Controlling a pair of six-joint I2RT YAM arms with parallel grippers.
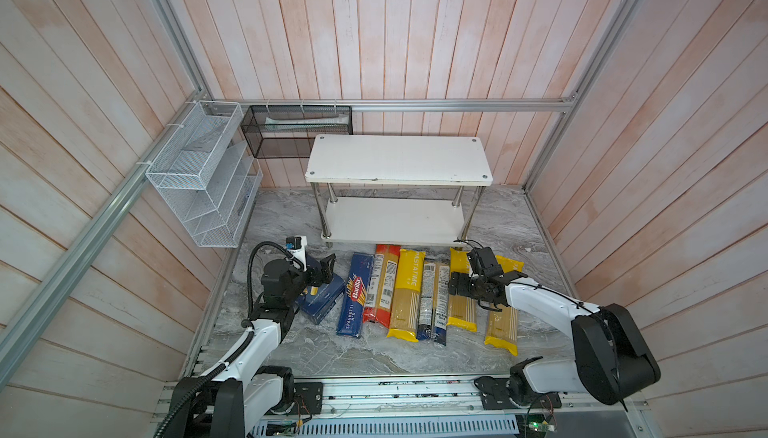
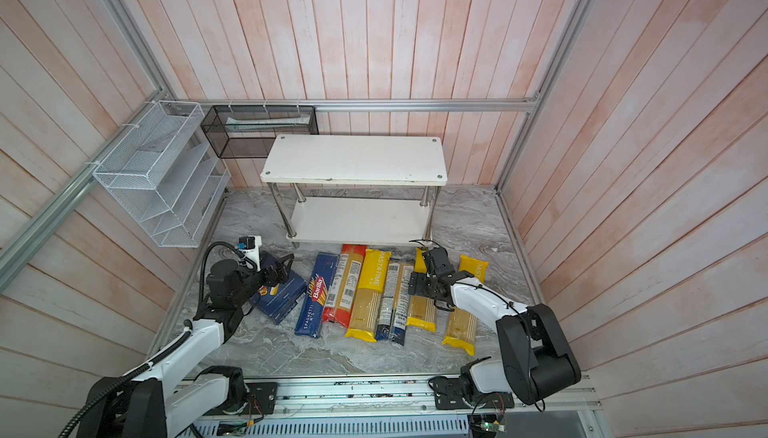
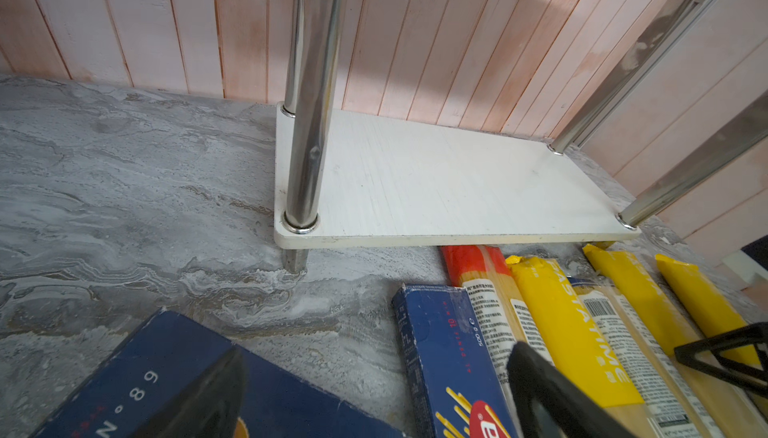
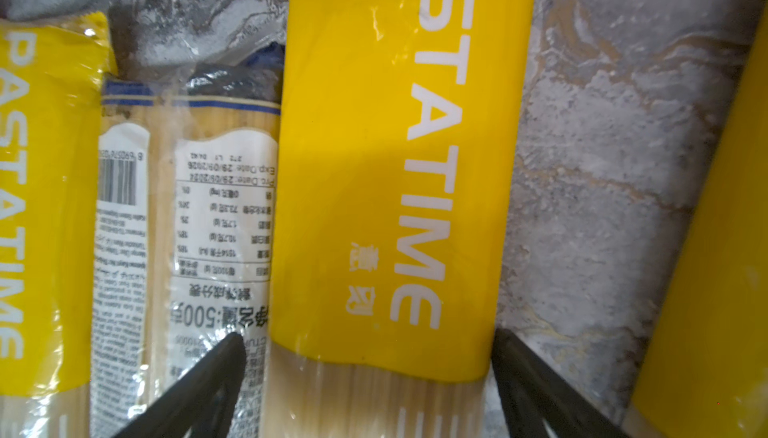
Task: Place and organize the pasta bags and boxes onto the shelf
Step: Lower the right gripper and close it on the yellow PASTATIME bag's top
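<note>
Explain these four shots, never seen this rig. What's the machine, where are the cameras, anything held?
Two robot arms, each ending in a two-finger gripper, work at a marble table. The two wide pictures come from one camera head above and show nearly the same view. The other two come from cameras on the wrists, looking along each gripper. At the back stands a two-tier shelf, both boards bare. In front lie a wide box, a narrow box and six spaghetti bags in a row. The left gripper hangs open near the wide box. The right gripper is open, its fingers either side of a yellow bag. Nothing is held.
</note>
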